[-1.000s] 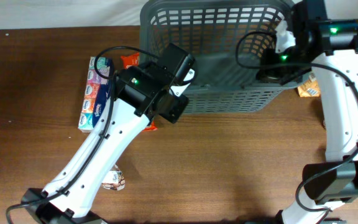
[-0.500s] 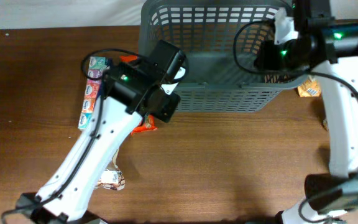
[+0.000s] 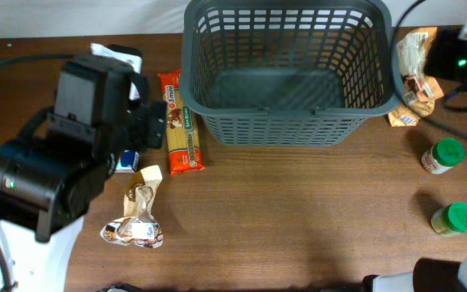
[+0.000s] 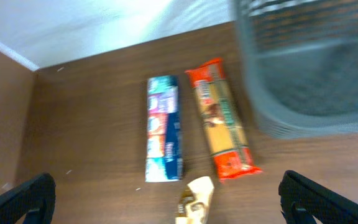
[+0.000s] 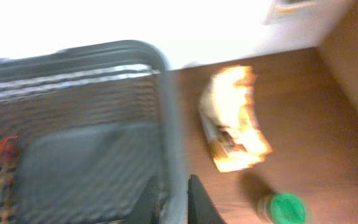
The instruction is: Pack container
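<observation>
The container (image 3: 286, 134), a dark grey slatted basket, stands empty at the back of the table. It also fills the upper right of the left wrist view (image 4: 309, 68) and the left of the right wrist view (image 5: 73, 155). My left gripper (image 4: 166, 182) hangs high and wide open over a tissue pack (image 4: 165, 127), an orange spaghetti packet (image 4: 221, 127) and a crumpled brown bag (image 4: 194, 200), holding nothing. My right gripper (image 5: 174, 186) is beyond the basket's right wall, jaws narrowly apart, gripping nothing.
Left of the basket lie the spaghetti packet (image 3: 181, 122) and the crumpled bag (image 3: 136, 215); my left arm (image 3: 63, 162) covers most of the tissue pack. Right of the basket are a snack bag (image 3: 412, 57) and two green-lidded jars (image 3: 443, 154) (image 3: 454, 217).
Both arms have drawn back from the basket. The left rose and swung left with its jaws spreading wide. The right moved right off the rim and parted slightly.
</observation>
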`<state>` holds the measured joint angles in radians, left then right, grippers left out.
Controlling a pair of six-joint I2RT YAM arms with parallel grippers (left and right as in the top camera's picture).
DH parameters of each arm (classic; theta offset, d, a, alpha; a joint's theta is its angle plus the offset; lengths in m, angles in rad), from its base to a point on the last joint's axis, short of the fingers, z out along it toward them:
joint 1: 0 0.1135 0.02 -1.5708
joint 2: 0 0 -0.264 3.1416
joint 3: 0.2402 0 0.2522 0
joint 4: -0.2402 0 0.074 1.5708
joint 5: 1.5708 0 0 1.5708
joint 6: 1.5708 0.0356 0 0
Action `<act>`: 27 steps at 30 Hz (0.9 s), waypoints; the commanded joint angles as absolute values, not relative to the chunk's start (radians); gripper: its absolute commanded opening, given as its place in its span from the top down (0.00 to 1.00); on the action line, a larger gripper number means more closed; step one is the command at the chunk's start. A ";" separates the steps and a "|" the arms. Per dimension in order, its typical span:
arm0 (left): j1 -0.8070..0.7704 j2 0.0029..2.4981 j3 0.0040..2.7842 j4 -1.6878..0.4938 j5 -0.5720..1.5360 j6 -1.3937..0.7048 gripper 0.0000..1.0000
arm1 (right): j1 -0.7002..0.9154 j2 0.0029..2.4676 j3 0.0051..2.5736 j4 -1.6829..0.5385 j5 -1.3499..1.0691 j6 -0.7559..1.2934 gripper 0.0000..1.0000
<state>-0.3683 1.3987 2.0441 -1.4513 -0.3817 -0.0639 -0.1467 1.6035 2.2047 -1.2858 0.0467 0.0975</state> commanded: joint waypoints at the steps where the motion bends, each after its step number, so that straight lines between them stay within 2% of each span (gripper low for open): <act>1: -0.295 1.428 2.041 -1.445 -0.416 -0.064 0.00 | -0.262 1.687 2.199 -1.266 0.091 0.110 0.75; 5: -0.219 1.451 2.041 -1.414 -0.416 -0.063 0.01 | -0.348 1.778 2.199 -1.205 0.035 0.139 0.34; 6: -0.201 1.458 2.041 -1.405 -0.416 -0.060 0.01 | -0.360 1.803 2.199 -1.182 0.018 0.139 0.15; 7: -0.184 1.464 2.041 -1.399 -0.416 -0.059 0.01 | -0.366 1.824 2.199 -1.159 0.010 0.139 0.01; 13: -0.130 1.504 2.041 -1.402 -0.402 -0.060 0.01 | -0.368 1.951 2.199 -1.062 0.012 -0.010 0.01; 27: -0.130 1.581 2.041 -1.423 -0.345 -0.060 0.01 | -0.366 2.271 2.199 -1.080 -0.018 -0.202 0.01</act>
